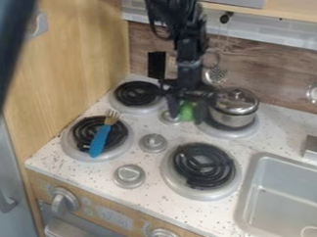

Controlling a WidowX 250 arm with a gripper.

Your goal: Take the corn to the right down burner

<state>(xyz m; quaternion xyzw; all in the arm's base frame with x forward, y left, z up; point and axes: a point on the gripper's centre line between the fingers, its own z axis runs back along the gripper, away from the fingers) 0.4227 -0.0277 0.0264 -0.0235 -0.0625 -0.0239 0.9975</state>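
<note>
Gripping the corn (187, 111) between the stove's two back burners.

From the left, a fork (100, 140) with a blue handle lies across the front left burner (125, 139), tines toward the back; behind it is the back left burner (136, 93). Next, the gripper (187, 112) points down, closed on the corn, whose green part shows between its fingers. Farther right come the front right burner (203, 166), a lidded metal pot (232, 110) on the back right burner (230, 132), and the sink (254, 185).

The speckled white stovetop (157, 196) carries four black burners (203, 165) and round grey knobs (129, 176).
</note>
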